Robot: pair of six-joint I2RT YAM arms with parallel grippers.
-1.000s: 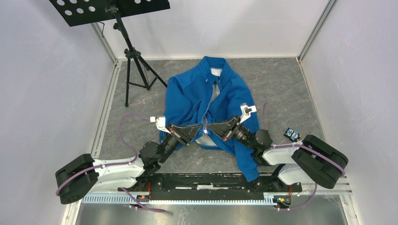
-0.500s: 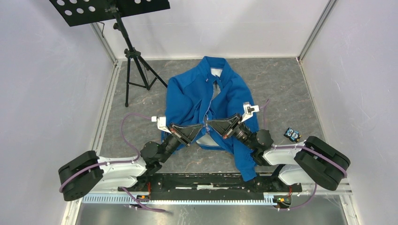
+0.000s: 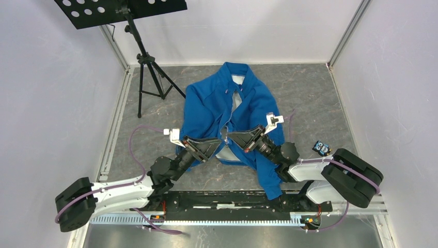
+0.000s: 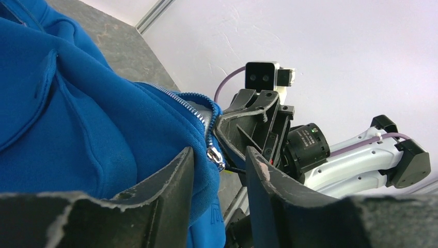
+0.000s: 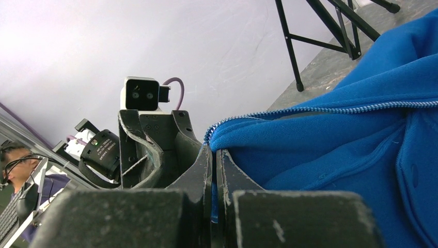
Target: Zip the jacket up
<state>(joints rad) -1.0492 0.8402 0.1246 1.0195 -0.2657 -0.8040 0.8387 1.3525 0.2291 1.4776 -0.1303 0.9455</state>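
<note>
Jacket [image 3: 209,106] is lying spread on the table [image 3: 310,93], its front gaping near the collar. My left claw [image 3: 219,140] is easing back a little, fingers now standing apart around the zipper pull [image 4: 215,156] without pinching it. My right claw [image 5: 213,150] is clamping the hem beside it. I am judging that the pull needs a regrasp.

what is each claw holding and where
Right claw: shut on the jacket, pinching its front edge by the zipper teeth. Left claw: open, zipper pull between its fingers, not gripped.
</note>
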